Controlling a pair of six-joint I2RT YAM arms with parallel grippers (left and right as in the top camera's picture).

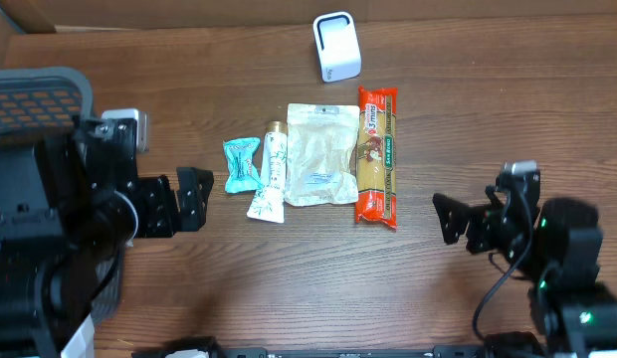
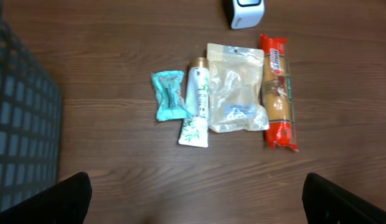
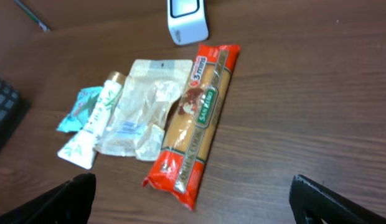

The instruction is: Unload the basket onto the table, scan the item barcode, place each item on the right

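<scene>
Four items lie in a row mid-table: a teal packet [image 1: 242, 163], a white tube [image 1: 272, 169], a clear pouch [image 1: 320, 154] and a red spaghetti pack [image 1: 377, 154]. A white scanner [image 1: 336, 46] stands behind them at the far edge. My left gripper [image 1: 196, 199] is open, left of the teal packet and apart from it. My right gripper [image 1: 450, 217] is open too, right of the spaghetti pack's near end. In the left wrist view the gripper [image 2: 196, 205] is empty, with the tube [image 2: 196, 102] ahead. In the right wrist view the gripper [image 3: 193, 202] holds nothing, and the spaghetti pack [image 3: 196, 118] lies just ahead.
A grey basket [image 1: 35, 99] with a mesh wall [image 2: 18, 124] stands at the left, behind the left arm. Bare wooden tabletop [image 1: 318, 278] stretches between the two grippers and in front of the items.
</scene>
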